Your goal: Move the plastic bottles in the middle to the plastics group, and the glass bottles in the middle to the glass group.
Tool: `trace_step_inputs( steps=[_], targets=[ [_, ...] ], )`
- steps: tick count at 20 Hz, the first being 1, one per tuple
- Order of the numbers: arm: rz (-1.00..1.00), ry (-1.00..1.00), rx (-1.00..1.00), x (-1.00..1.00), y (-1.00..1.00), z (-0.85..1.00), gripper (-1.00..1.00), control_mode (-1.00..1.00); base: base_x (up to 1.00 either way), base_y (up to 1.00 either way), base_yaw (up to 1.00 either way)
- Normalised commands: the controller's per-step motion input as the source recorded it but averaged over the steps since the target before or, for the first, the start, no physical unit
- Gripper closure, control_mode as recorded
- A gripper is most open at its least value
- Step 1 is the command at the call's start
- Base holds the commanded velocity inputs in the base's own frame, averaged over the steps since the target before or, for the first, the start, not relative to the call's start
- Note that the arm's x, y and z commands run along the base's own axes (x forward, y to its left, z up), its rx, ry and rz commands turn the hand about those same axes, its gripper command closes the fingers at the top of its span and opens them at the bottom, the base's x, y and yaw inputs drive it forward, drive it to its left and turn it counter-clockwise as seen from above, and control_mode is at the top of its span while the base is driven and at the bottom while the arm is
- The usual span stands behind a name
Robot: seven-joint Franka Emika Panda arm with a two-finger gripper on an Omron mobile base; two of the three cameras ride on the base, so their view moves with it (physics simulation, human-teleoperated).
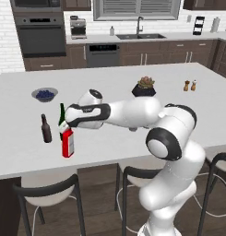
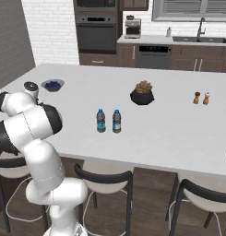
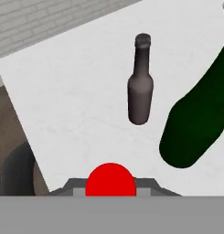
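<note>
Left base view: the arm reaches across the island (image 1: 22,156) toward its left end, and the gripper (image 1: 64,130) sits right on top of the red bottle (image 1: 68,145). The bottle stands upright on the counter near the front edge. Right behind it, partly hidden by the hand, is the green wine bottle (image 1: 62,114), and just to the left stands the brown bottle (image 1: 46,129), close but not touching. Further back there's a bowl of blueberries (image 1: 44,95), a potted succulent (image 1: 145,86) mid-island, and salt and pepper shakers (image 1: 190,85) off to the right.

Right base view: the two water bottles (image 2: 109,120) stand side by side in the middle of the counter, with a small gap between them, well apart from the glass stuff. The succulent (image 2: 142,92) is behind them, the shakers (image 2: 201,98) far right, the bowl (image 2: 53,85) back left. The arm's own bulk blocks the left end here, so the hand and red bottle are hidden.

Hand view: looking down, the red cap (image 3: 110,180) sits squarely between the fingers, which are pinched onto it as far as I can tell. The brown bottle (image 3: 141,84) and wine bottle (image 3: 198,123) are right ahead, crowding that spot.
</note>
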Motion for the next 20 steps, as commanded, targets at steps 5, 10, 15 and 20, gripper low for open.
trace_step_inputs(
  steps=[5, 10, 15, 20],
  targets=[
    [0.01, 0.03, 0.0, 0.12, 0.23, 0.0, 1.0, -1.0, 0.0, 0.0, 0.0],
    [0.0, 0.02, 0.0, 0.28, 0.02, 0.01, 1.0, -1.0, 0.0, 0.0, 0.0],
    [0.0, 0.02, 0.0, 0.3, 0.15, 0.0, 1.0, -1.0, 0.0, 0.0, 0.0],
    [0.0, 0.01, -0.07, 0.01, 0.25, 0.0, 1.0, -1.0, 0.0, 0.0, 0.0]
  ],
)
